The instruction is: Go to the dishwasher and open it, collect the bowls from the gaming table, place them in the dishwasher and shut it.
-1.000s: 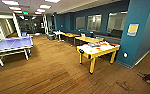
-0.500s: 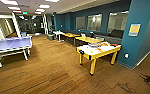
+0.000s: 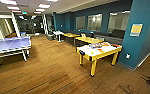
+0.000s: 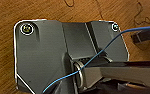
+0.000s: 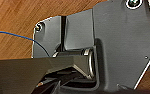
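One gaming table (image 3: 99, 51) with a white top and yellow legs stands on the wood floor (image 3: 53, 72) of an office games room, three of its legs in sight. Orange and red bowls (image 3: 101, 49) lie on its top toward the far end, too blurred to count, along with one flat patterned item (image 3: 95, 45) near the far edge. One blue ping-pong table (image 3: 9, 45) stands well apart. Beyond the gaming table, two yellow-topped tables (image 3: 89, 39) and one white table (image 3: 58, 33) line the blue wall, which carries three windows (image 3: 94, 22). One yellow sign (image 3: 136, 29) hangs on the pillar.
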Tool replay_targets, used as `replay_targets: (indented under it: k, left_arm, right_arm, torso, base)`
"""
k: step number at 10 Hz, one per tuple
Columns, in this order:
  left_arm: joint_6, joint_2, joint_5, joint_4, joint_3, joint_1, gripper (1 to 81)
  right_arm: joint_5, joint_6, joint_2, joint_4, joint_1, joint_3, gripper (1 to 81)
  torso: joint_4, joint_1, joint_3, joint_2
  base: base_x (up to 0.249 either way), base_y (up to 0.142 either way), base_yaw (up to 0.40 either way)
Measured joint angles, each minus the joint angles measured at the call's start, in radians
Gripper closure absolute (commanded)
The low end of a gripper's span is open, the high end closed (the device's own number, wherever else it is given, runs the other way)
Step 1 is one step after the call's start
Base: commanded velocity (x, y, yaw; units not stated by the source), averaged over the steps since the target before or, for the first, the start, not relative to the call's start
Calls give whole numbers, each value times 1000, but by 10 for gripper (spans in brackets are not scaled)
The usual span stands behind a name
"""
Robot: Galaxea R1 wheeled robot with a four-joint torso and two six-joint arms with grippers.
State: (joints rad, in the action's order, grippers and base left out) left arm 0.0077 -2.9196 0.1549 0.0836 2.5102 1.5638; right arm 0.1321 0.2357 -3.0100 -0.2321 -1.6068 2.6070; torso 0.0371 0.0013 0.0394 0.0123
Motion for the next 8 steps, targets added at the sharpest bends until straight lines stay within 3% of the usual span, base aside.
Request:
replay_targets:
  k: [5,8]
  left_arm:
    - [0,3,1,0,0,0,10]
    - [0,3,0,0,0,0,10]
  right_arm:
    - [0,0,-3,0,0,0,10]
    - [0,0,-5,0,0,0,10]
  torso:
    - [0,0,0,0]
    - [0,0,0,0]
  base:
    - [122,61,0]
    - [122,0,0]
